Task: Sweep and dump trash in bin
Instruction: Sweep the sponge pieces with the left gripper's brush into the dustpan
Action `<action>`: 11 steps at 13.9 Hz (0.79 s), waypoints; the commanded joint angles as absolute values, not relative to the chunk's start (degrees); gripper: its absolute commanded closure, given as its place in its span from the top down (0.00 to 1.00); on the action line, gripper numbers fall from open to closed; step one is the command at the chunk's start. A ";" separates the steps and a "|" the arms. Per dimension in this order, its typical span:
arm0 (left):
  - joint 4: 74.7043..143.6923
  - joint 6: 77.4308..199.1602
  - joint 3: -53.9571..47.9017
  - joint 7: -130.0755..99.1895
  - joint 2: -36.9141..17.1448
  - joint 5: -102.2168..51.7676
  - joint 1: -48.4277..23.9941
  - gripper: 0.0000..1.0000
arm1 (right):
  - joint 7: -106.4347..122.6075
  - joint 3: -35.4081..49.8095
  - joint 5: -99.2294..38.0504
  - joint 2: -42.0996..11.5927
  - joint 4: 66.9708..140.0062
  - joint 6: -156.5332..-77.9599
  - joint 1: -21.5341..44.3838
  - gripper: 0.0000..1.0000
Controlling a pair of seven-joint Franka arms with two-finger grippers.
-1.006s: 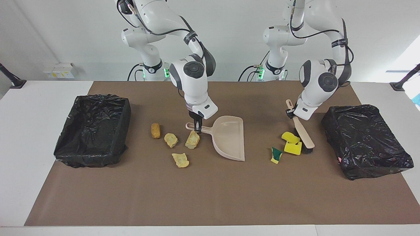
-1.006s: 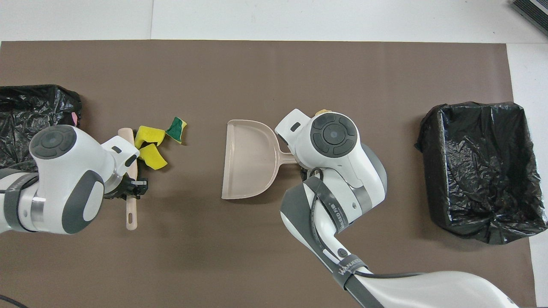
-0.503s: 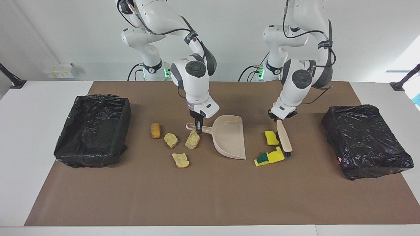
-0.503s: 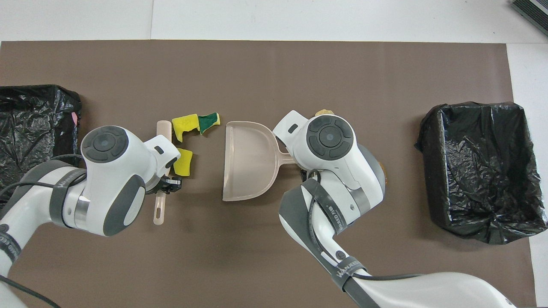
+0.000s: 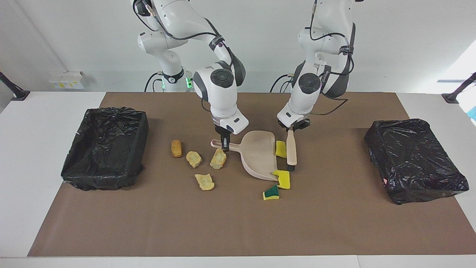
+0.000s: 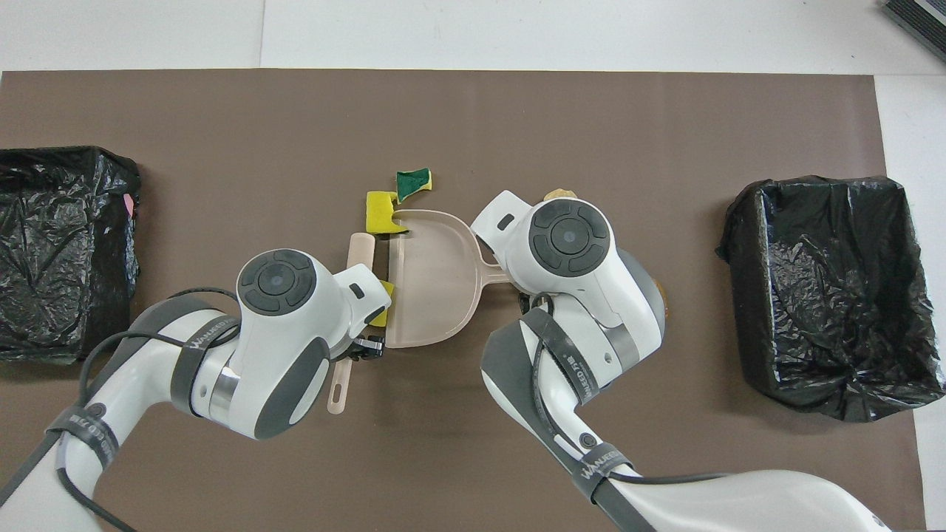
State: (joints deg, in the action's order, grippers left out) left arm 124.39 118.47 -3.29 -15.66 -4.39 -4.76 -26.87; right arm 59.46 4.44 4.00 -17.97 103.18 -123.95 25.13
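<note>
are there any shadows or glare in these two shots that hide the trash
Facing view: even light, only soft shadows under the dustpan and brush; the sponge bits and crumbly lumps show plainly. Overhead view: no glare on the mat, small highlights on the bin liner; the arms, not shadow, cover most lumps.

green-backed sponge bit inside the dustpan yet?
No. The green-backed sponge bit lies on the mat just off the dustpan's open edge.
</note>
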 commanded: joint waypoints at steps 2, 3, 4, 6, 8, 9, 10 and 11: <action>124.54 118.74 -2.46 -20.11 -3.43 -9.66 -33.73 0.00 | 61.17 4.83 4.92 -17.75 103.89 -124.19 24.79 0.00; 124.54 118.48 -2.46 -21.78 -3.17 -10.36 -35.40 0.00 | 61.17 4.83 4.92 -17.75 103.89 -124.02 24.87 0.00; 124.54 118.30 -2.46 -23.45 -2.90 -11.42 -36.55 0.00 | 61.17 4.83 4.83 -17.75 103.89 -124.01 24.79 0.00; 123.41 117.95 -2.72 -25.13 -3.25 -12.48 -37.26 0.00 | 61.17 4.83 4.83 -17.67 103.89 -123.93 24.79 0.00; 121.30 115.24 -3.43 -25.40 -3.34 -12.48 -37.44 0.00 | 61.26 4.75 4.92 -17.67 103.89 -123.40 24.70 0.00; 120.51 112.96 -3.43 -24.97 -2.90 -12.22 -36.75 0.00 | 61.26 4.75 4.92 -17.58 103.89 -122.79 24.70 0.00; 119.11 110.07 -2.91 -24.53 -2.29 -11.69 -36.65 0.00 | 61.26 4.75 5.01 -17.58 103.89 -122.17 24.61 0.00; 116.57 106.91 -2.55 -24.35 -2.20 -11.43 -36.22 0.00 | 61.43 4.75 5.01 -17.49 103.89 -121.99 24.26 0.00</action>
